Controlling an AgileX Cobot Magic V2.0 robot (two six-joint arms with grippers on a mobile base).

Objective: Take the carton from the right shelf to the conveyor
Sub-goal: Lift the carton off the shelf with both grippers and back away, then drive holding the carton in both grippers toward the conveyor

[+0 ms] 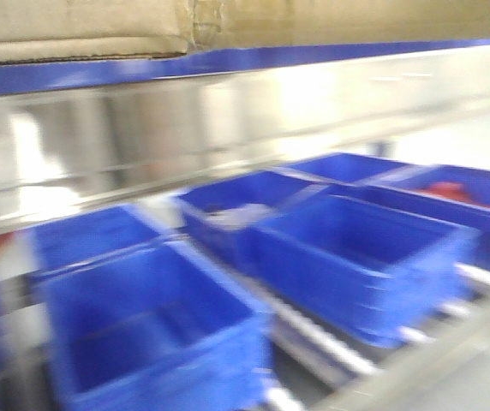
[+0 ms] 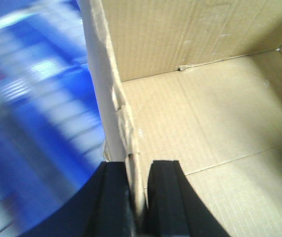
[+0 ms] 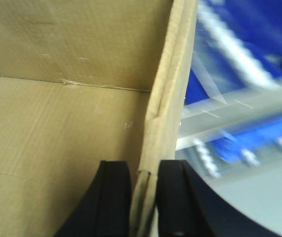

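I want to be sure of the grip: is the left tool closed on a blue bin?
No, the left tool has a finger on each side of a wall of the carton, pinching the cardboard.

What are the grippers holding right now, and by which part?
Both hold the carton: the left gripper pinches its left wall's top edge, the right gripper its right wall's top edge.

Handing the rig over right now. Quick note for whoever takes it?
Left claw: shut on one wall of the carton, a finger each side.
Right claw: shut on the opposite wall likewise.
Carton: top of front view, above the shelf rail and blue bins.
Done: both sides gripped.
Left: carry to the conveyor, not in view; set down.
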